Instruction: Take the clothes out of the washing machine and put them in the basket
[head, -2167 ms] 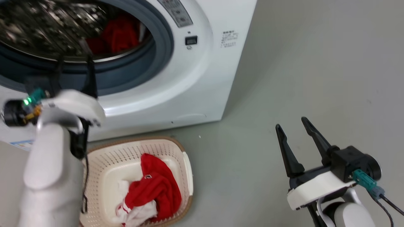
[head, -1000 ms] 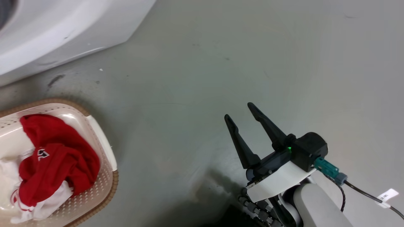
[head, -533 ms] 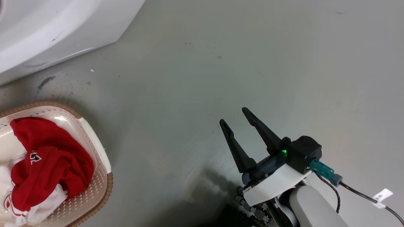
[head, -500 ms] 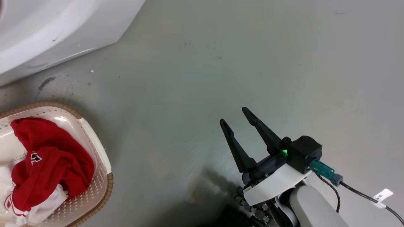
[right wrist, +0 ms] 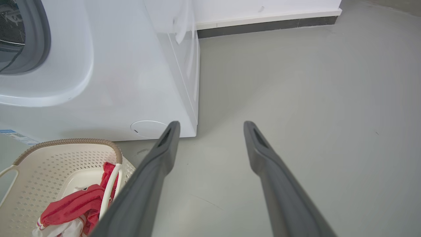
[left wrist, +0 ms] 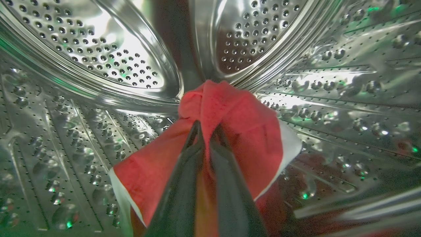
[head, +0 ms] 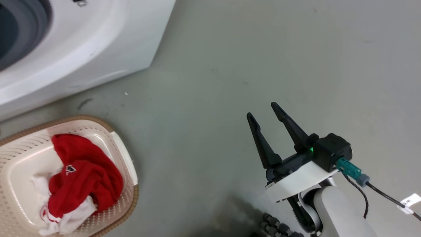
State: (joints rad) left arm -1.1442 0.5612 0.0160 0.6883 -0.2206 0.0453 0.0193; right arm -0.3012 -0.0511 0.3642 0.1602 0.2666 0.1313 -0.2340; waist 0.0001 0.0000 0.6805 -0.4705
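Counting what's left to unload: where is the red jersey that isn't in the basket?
In the left wrist view, the red jersey sits mid-frame inside the drum of the washing machine, pinched by the left hand.

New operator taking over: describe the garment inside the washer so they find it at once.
Look into the white washing machine, at its shiny steel drum. Deep inside lies a bunched red jersey with a white edge. Unlike the red clothes in the basket, it is pinched in the left gripper.
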